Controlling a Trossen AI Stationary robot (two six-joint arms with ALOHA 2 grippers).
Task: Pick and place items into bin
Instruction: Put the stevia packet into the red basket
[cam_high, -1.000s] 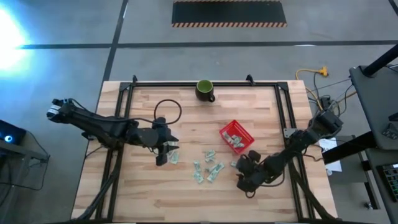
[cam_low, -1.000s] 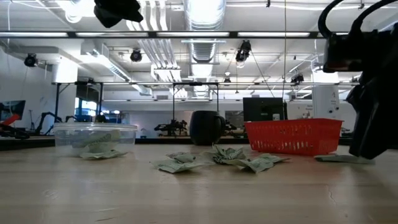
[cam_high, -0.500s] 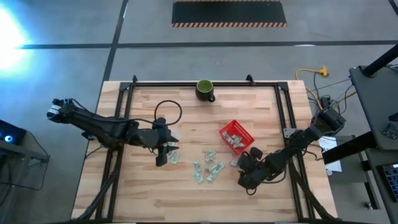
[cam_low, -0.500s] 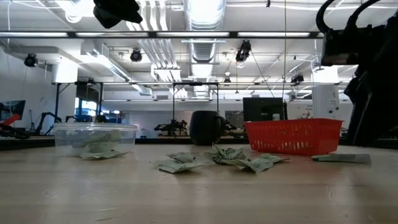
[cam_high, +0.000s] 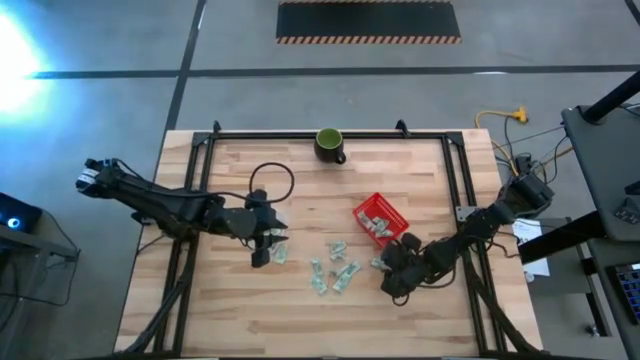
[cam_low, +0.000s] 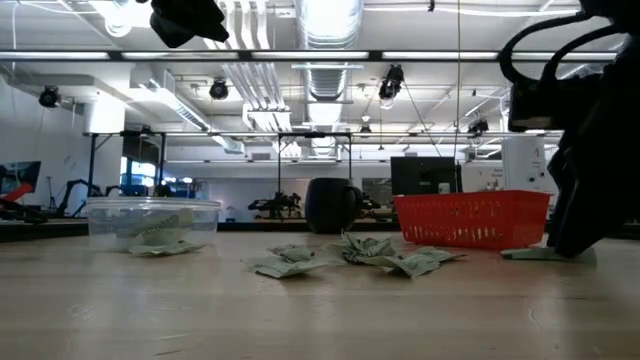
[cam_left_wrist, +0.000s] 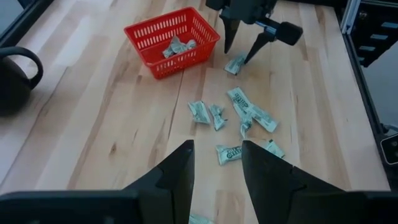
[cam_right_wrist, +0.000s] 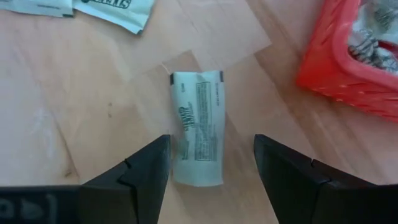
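The right hand (cam_right_wrist: 210, 177) is low over the pale wooden tabletop (cam_high: 300, 310), its two dark fingers (cam_right_wrist: 134, 174) spread apart with one flat, pale green-and-white wrapped packet (cam_right_wrist: 198, 127) lying between them. The packet rests flat on the wood, one end reaching in between the fingertips, and I cannot tell whether either finger touches it. Seen from overhead, this hand (cam_high: 392, 270) sits just beside the small red plastic mesh basket (cam_high: 380, 219), on the near side of it, and the packet (cam_left_wrist: 234, 65) lies near the basket's corner; in the left wrist view the open fingers straddle it from above.

The basket (cam_left_wrist: 173, 39) already holds several crumpled packets of the same kind (cam_left_wrist: 175, 46). A loose scatter of more packets (cam_high: 335, 268) lies on the tabletop between the two arms, some overlapping.

The left hand (cam_left_wrist: 217, 180) is raised over the left part of the tabletop with its fingers apart and nothing between them. A couple of packets (cam_high: 279, 252) lie close under it.

From table height, a shallow clear plastic container (cam_low: 153, 222) stands at the left with what look like packets inside. A dark green mug (cam_high: 329, 145) stands at the far edge, well apart from both hands.
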